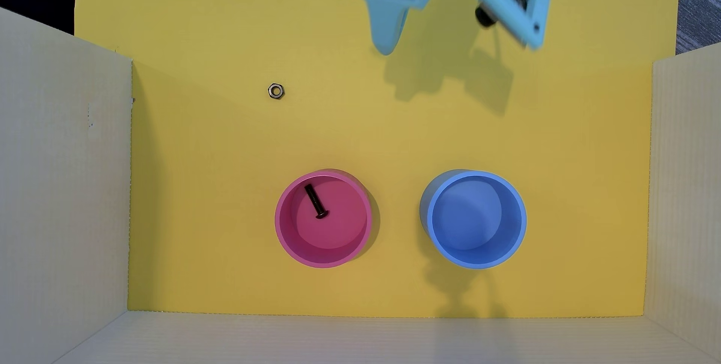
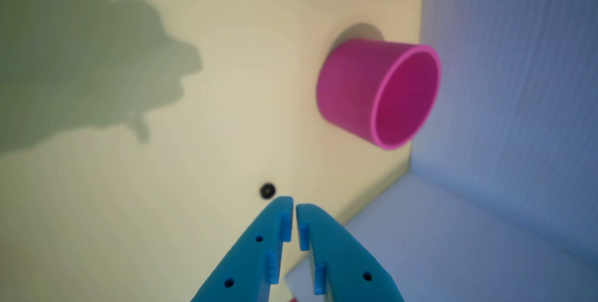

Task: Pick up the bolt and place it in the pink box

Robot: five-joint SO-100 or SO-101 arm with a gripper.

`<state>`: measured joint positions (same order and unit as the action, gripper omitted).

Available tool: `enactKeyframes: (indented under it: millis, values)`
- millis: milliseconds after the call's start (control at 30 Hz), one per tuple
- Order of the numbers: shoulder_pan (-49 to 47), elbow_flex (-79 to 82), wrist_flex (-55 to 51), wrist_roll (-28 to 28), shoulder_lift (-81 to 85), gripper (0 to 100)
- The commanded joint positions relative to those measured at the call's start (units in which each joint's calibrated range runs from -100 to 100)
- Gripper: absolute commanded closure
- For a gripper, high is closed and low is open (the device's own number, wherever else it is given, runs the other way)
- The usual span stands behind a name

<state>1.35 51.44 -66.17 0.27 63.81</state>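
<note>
The small black bolt (image 1: 316, 201) lies flat on the bottom of the pink box (image 1: 281, 231), head toward the middle, in the overhead view. The pink box also shows in the wrist view (image 2: 348, 89), where its inside bottom and the bolt are hidden. My light blue gripper (image 1: 384, 48) is raised at the top edge of the overhead view, far from the pink box. In the wrist view the gripper (image 2: 294, 204) has its jaws together with nothing between them.
A silvery hex nut (image 1: 276, 91) lies on the yellow floor (image 1: 195, 192), also seen in the wrist view (image 2: 267, 190). A blue round container (image 1: 515, 231) stands right of the pink box. Pale cardboard walls (image 1: 62, 192) close in the left, right and near sides.
</note>
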Motion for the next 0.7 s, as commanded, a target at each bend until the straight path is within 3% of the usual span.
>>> enactKeyframes:
  millis: [0, 167, 400, 667]
  values:
    - [0.1, 18.3, 9.1, -2.0, 21.3, 99]
    - [-0.1, 29.6, 9.1, -2.5, 35.9, 99]
    - [-0.2, 36.3, 7.9, -2.2, 34.2, 99]
    - [-0.2, 41.6, -2.9, -1.8, 34.2, 99]
